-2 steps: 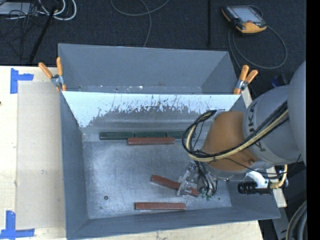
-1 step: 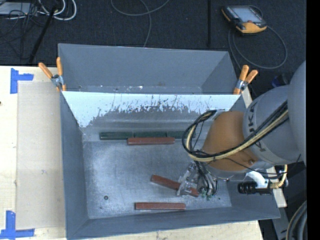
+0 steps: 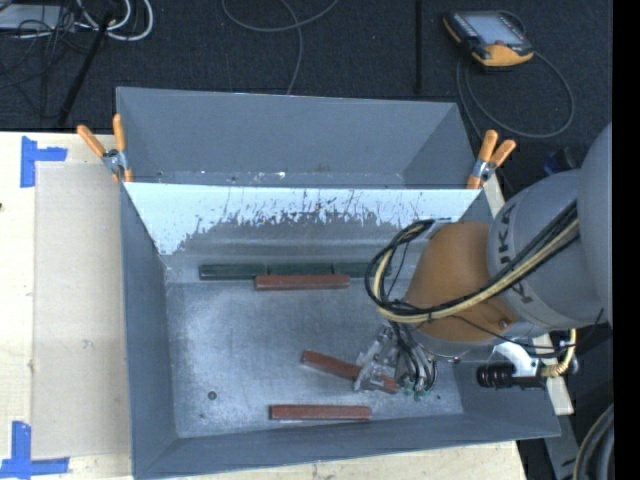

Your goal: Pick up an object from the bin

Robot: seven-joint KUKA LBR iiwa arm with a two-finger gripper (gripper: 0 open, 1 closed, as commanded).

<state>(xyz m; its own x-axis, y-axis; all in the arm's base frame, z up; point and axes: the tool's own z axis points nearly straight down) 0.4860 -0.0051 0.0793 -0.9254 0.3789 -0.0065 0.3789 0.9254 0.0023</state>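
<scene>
Nearest the camera, the front brown stick (image 3: pixel 320 412) lies flat and roughly level along the near wall of the grey bin (image 3: pixel 290 148), with nothing touching it.

Just behind that, the gripper (image 3: pixel 388 373) is down low by the bin floor, right of centre. It's parked on the right end of the tilted brown stick (image 3: pixel 328 364), a flat reddish-brown strip that slopes down to the right. The left end of the strip lies out in the open on the floor and the right end disappears under the gripper's metal bits. Honestly can't tell if it's clamped on the strip or open, it's too much of a jumble down there.

Above the gripper sits the orange wrist cover (image 3: pixel 450 278), with black and yellow cables (image 3: pixel 385 268) looping round it.

Further back, near the foot of the far wall, the back brown stick (image 3: pixel 302 282) lies level. Touching it just behind is a longer dark green stick (image 3: pixel 240 271), well apart from the gripper.
</scene>
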